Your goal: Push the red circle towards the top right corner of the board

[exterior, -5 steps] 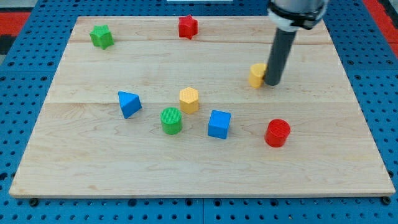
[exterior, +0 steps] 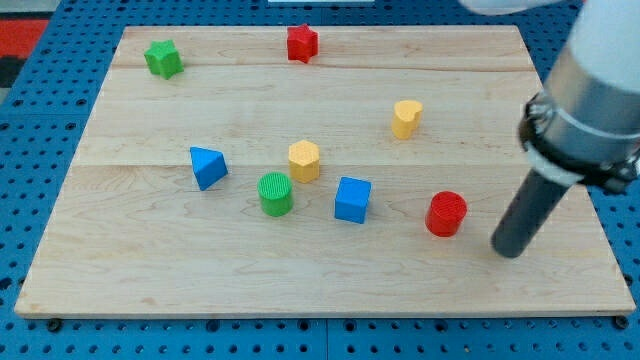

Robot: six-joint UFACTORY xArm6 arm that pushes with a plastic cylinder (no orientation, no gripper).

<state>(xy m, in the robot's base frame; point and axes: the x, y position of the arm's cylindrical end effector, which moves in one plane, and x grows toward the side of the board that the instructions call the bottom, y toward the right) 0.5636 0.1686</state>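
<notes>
The red circle [exterior: 446, 213] is a short red cylinder standing on the wooden board [exterior: 300, 270], right of centre and toward the view's bottom. My tip [exterior: 509, 251] rests on the board just to the right of the red circle and slightly below it, a small gap apart. The dark rod rises from it up and to the right to the arm's grey body at the view's right edge.
A blue cube [exterior: 352, 199], a green circle [exterior: 275, 193], a yellow hexagon [exterior: 304, 160] and a blue triangle [exterior: 207, 166] sit mid-board. A yellow heart [exterior: 406, 118] lies above the red circle. A red star [exterior: 302, 43] and a green star [exterior: 163, 58] sit near the top edge.
My tip has moved from beside the yellow heart down and to the right, to the lower right of the red circle. The yellow heart has shifted slightly left; no other block has visibly moved.
</notes>
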